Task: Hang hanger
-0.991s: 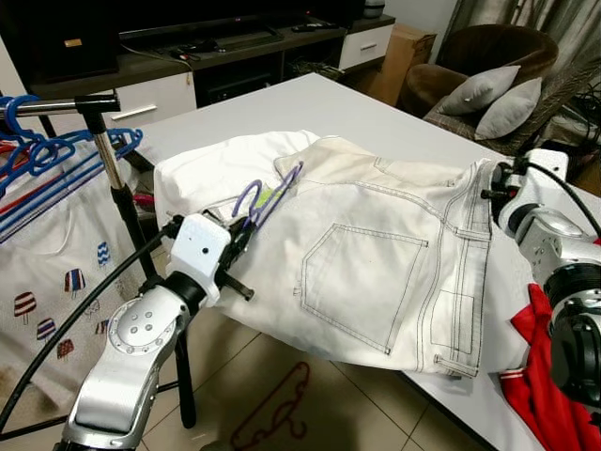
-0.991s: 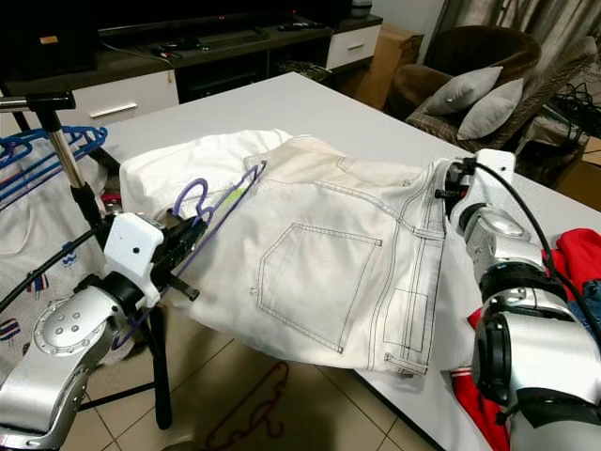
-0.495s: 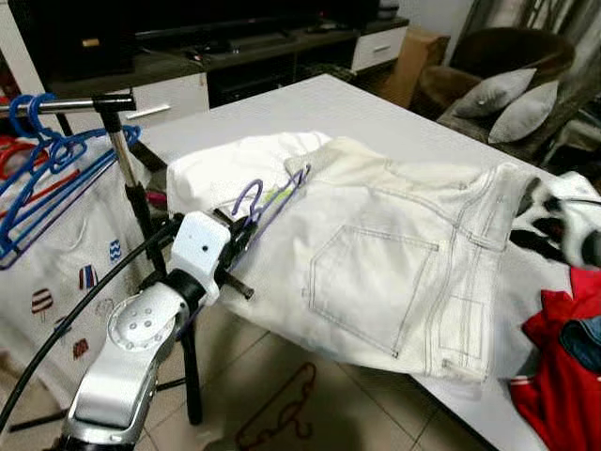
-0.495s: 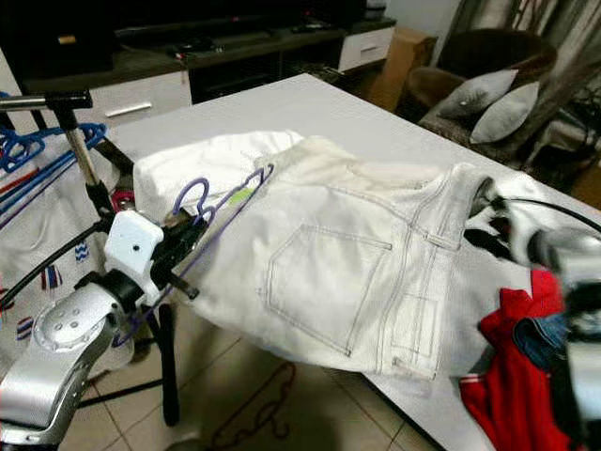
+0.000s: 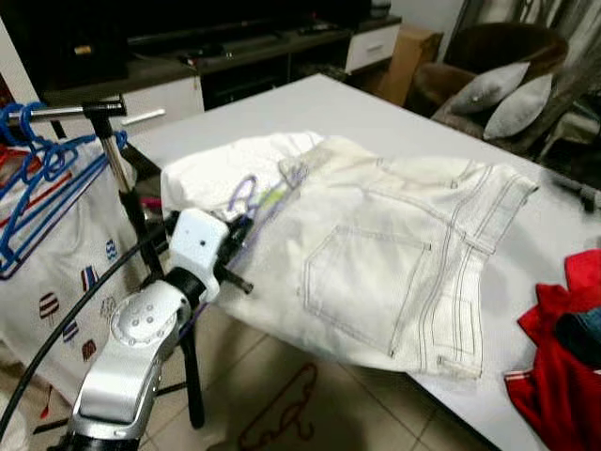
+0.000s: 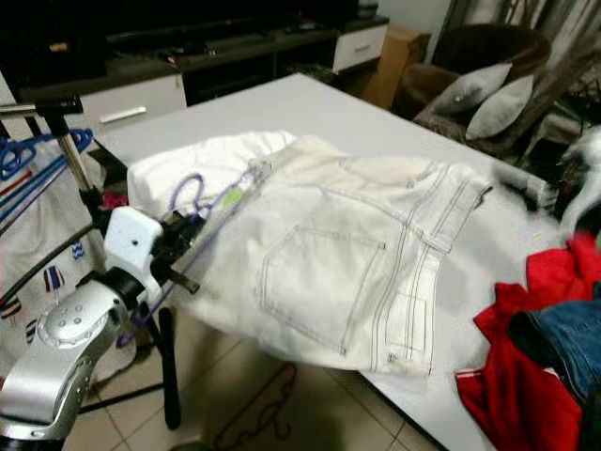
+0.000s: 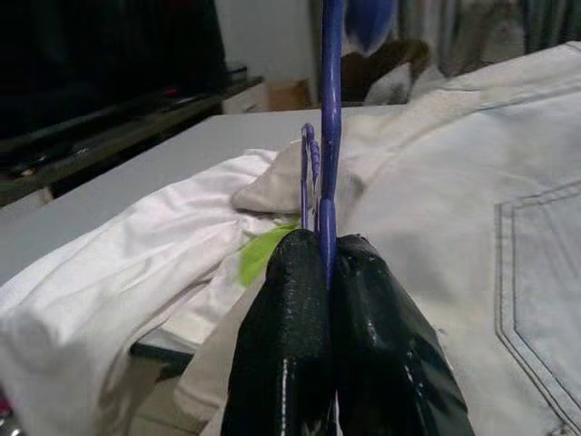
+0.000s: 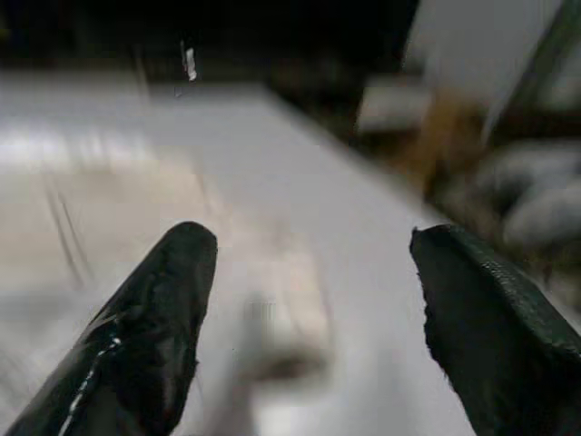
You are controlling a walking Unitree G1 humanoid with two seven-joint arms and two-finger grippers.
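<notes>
Far left, a rail (image 5: 70, 110) on a stand is carrying blue hangers (image 5: 42, 169) and a printed white garment (image 5: 56, 272). Nothing purple is hanging there, so the hanging itself is not yet done.

Just right of the stand, the left gripper (image 7: 329, 272) is squeezing the purple hanger (image 7: 329, 136), fingers pressed together on its thin wire; the wrist view is showing this plainly. The hanger is held up over the table's near left edge, its hook (image 5: 242, 193) over a folded white cloth (image 5: 221, 164) and its length running above the jeans' edge. Hook is on the hanger's rail side.

Middle: white jeans (image 5: 394, 263) are lying flat on the white table (image 5: 376, 113), back pocket up, one end drooping over the near edge. A dark red hanger (image 5: 282, 413) is lying on the floor tiles below.

Right: red clothes (image 5: 554, 376) are piling at the table's edge. The right gripper (image 8: 309, 318) is spreading wide, holding nothing, blurred.

Progress, judged: grasp done, so roughly a first third. Left to do: swing hanger leftward to the rail, hook it over, release.
</notes>
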